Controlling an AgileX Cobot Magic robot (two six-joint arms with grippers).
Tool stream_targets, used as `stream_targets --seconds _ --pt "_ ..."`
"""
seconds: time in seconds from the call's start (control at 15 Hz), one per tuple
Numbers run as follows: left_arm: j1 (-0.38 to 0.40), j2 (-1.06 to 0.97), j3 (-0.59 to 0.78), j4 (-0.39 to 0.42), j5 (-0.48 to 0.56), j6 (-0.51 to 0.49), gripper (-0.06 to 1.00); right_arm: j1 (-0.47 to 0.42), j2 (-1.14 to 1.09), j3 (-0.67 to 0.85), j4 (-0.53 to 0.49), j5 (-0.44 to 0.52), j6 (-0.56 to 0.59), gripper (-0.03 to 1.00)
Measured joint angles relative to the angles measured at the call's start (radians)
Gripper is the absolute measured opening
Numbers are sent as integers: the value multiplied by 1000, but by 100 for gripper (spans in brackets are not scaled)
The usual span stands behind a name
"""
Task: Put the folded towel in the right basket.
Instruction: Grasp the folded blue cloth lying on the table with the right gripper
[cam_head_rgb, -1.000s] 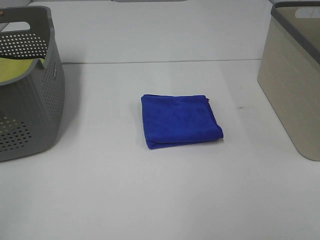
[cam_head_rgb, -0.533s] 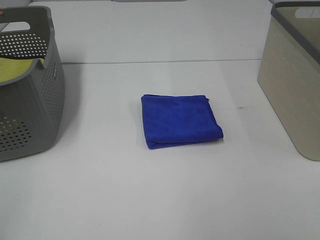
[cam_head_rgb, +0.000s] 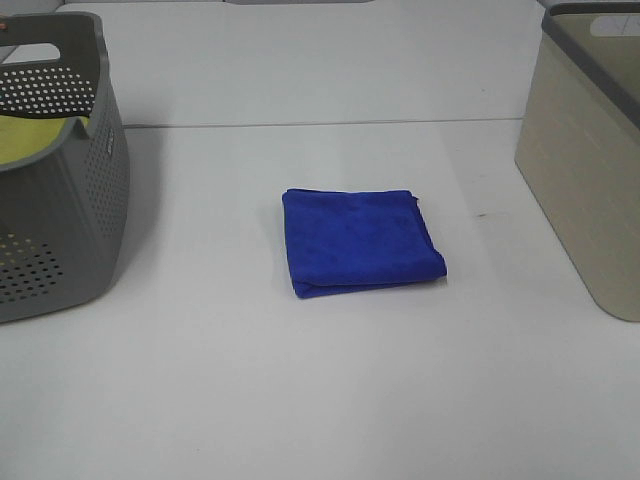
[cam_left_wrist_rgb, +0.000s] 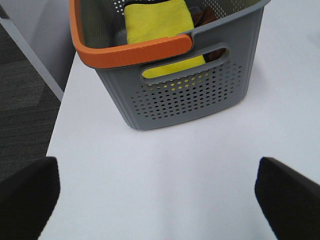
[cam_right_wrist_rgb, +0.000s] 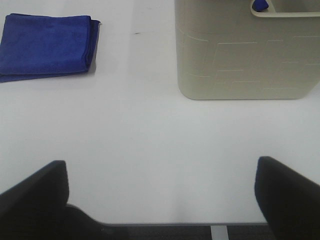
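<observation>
A plain white table (cam_head_rgb: 300, 400) lay under me, with a seam crossing it toward the back. Past its edge on my left was dark grey floor (cam_left_wrist_rgb: 20, 110). On the left stood a perforated grey basket (cam_head_rgb: 95, 190) with an orange rim (cam_left_wrist_rgb: 135, 52) and a yellow cloth (cam_left_wrist_rgb: 157, 20) inside. The beige right basket (cam_head_rgb: 585, 170) stood at the far right, something blue (cam_right_wrist_rgb: 259, 5) showing at its handle slot. The folded towel (cam_head_rgb: 358, 240), deep blue, lay flat mid-table between the baskets, touching neither. My left gripper (cam_left_wrist_rgb: 160, 200) faced the grey basket. My right gripper (cam_right_wrist_rgb: 160, 195) hung over the table edge, with the towel well apart from its fingers (cam_right_wrist_rgb: 32, 192). Both pairs were spread wide, holding nothing.
</observation>
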Motion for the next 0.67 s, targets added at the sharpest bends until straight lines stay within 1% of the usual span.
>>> stream_targets --seconds 0.67 --pt "0 0 0 0 0 0 99 0 0 0 0 0 0 97"
